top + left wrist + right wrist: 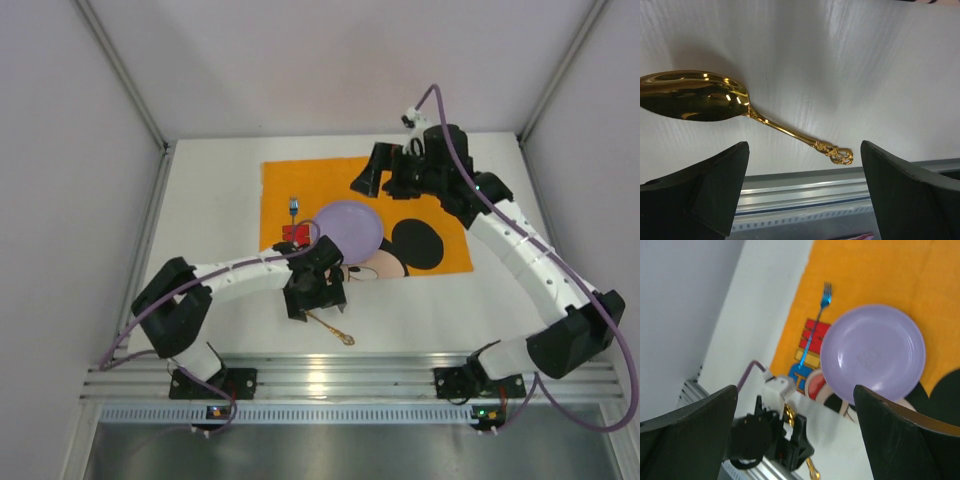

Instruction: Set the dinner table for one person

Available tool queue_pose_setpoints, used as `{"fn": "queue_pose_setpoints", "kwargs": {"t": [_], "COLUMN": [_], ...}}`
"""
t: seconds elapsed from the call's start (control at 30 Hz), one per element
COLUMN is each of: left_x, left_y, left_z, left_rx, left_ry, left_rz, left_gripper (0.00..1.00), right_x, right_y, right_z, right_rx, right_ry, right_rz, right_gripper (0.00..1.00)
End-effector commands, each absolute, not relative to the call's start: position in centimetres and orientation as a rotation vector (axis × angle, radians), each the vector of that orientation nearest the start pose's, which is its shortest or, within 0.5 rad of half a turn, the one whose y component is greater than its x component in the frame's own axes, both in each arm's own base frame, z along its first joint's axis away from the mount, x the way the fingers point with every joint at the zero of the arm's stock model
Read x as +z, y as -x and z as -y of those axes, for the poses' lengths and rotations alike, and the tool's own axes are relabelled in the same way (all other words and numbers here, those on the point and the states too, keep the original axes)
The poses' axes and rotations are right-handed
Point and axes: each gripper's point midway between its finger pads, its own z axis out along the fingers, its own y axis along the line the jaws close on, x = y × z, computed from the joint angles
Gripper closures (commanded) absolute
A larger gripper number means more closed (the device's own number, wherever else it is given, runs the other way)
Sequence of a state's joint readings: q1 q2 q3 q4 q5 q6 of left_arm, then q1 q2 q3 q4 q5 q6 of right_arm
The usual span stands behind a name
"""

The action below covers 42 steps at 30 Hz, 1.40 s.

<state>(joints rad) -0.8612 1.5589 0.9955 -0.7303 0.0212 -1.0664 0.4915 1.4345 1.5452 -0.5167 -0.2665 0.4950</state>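
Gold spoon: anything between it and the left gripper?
Nothing visible. The left gripper hangs open over the gold spoon, which lies flat on the white tabletop near the rail. The wrist view shows no object over or beside it.

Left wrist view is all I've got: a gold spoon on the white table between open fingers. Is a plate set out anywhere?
Observer: Yes, a purple plate lies on an orange placemat, farther from the rail than the spoon.
Operator: Any other cutlery?
Observer: A blue fork lies on the placemat beside the plate, on the left arm's side.
Operator: What about my other arm?
Observer: The right gripper is open and empty above the placemat's far part.
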Motion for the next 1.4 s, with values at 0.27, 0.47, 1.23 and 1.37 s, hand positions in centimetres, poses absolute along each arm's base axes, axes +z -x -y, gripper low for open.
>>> {"fn": "queue_pose_setpoints", "kwargs": {"t": [0.27,0.47,1.23,1.37], "left_x": [0.9,-0.7,-3.5,-1.6], "left_y": [-16.3,-17.2,-19.6,-19.7], "left_z": [28.0,26.2,21.7,22.1], "left_rx": [-0.236,-0.089,0.107,0.072], "left_ry": [0.630,0.648,0.371,0.331], "left_rz": [-3.004,-2.932,-2.785,-2.786], "left_gripper": [0.02,0.18,1.00,1.00], "right_x": [27.5,26.9,25.6,25.6], "right_y": [-28.9,-27.8,-26.2,-25.3], "right_z": [-19.6,-18.1,-16.5,-16.2], "right_rx": [0.722,0.662,0.573,0.578], "right_ry": [0.181,0.189,0.192,0.182], "right_rz": [-2.211,-2.234,-2.354,-2.361], "right_gripper": [0.00,0.00,0.00,0.00]}}
